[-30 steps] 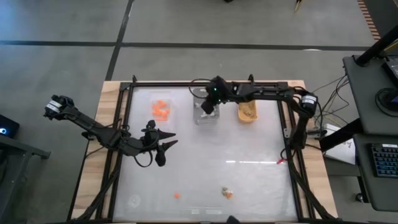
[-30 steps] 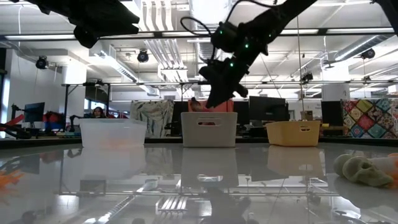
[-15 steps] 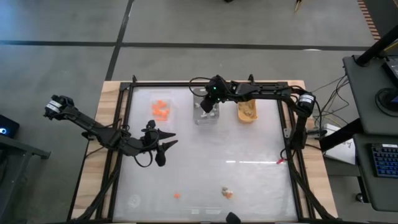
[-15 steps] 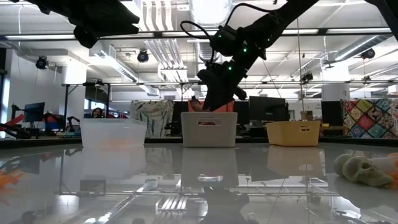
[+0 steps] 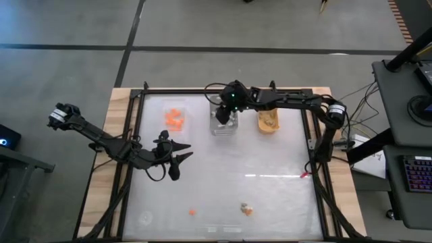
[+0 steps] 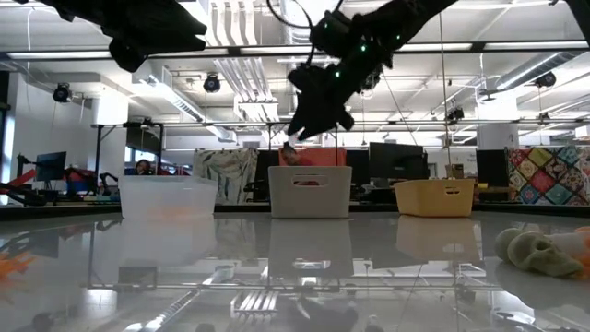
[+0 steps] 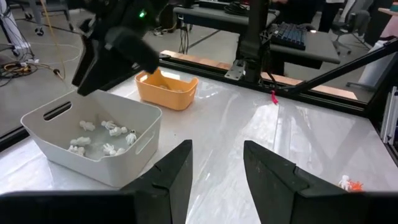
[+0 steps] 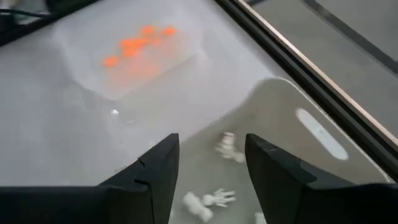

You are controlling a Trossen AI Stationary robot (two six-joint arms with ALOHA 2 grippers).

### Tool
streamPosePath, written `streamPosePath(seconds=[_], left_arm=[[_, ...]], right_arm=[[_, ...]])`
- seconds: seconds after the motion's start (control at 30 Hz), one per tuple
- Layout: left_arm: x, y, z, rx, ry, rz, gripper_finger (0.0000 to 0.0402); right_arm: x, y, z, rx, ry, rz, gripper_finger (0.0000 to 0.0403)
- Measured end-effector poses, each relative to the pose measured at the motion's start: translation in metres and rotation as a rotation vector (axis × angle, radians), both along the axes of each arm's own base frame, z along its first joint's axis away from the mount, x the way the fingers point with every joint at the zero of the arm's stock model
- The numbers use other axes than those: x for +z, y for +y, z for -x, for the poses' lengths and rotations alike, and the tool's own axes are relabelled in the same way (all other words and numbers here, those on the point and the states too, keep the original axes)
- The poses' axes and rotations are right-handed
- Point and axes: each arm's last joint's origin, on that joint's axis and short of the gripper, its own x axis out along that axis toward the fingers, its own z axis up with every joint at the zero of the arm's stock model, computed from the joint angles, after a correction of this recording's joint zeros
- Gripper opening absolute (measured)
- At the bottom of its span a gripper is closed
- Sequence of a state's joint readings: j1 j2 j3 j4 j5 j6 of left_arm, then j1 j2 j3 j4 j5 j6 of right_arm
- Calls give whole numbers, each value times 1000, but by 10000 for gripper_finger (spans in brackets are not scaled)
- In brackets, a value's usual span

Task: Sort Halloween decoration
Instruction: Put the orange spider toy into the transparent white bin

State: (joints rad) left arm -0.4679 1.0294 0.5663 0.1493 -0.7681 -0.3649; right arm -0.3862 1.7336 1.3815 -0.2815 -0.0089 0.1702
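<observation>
Your right gripper (image 8: 208, 168) hangs over the grey tray (image 5: 223, 127), jaws apart and empty, white trinkets (image 8: 227, 146) below them. Left gripper (image 7: 214, 168) waits, jaws parted, empty.

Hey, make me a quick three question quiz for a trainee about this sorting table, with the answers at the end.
1. True or false: the right claw hangs over the grey tray.
2. Which tray holds the orange trinkets? A) clear tray B) grey tray C) yellow tray
3. Fill in: the left claw is open and holds ____.

Key:
1. True; its fingers stand apart with nothing between them, white trinkets lying in the tray below.
2. A
3. nothing
</observation>
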Motion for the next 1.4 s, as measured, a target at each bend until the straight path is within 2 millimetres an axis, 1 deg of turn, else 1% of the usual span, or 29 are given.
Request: streamPosePath(seconds=[0.1, 0.2, 0.37, 0.6, 0.77, 0.87, 1.07, 1.23, 1.4], left_arm=[[0, 0, 0, 2, -3, 8, 126], [0, 0, 0, 5, -7, 20, 126], [0, 0, 0, 10, -15, 45, 126], [-1, -1, -1, -17, -18, 97, 126], [-10, -6, -6, -52, 17, 130, 126], [-16, -11, -10, -79, 48, 142, 126], [-22, -31, -17, -239, 113, 190, 126], [-30, -58, -19, -384, 205, 164, 126], [-46, -87, -18, -492, 303, 132, 126]], right_arm=[[11, 16, -1, 52, -20, 24, 168], [21, 36, -2, 118, -28, 47, 161], [31, 71, -4, 231, -34, 83, 150], [36, 118, -9, 378, -48, 118, 140], [36, 143, -11, 444, -56, 129, 136], [37, 155, -12, 475, -61, 133, 136], [36, 174, -11, 526, -64, 133, 137], [35, 189, -9, 566, -53, 129, 132], [32, 204, -5, 599, -16, 112, 134]])
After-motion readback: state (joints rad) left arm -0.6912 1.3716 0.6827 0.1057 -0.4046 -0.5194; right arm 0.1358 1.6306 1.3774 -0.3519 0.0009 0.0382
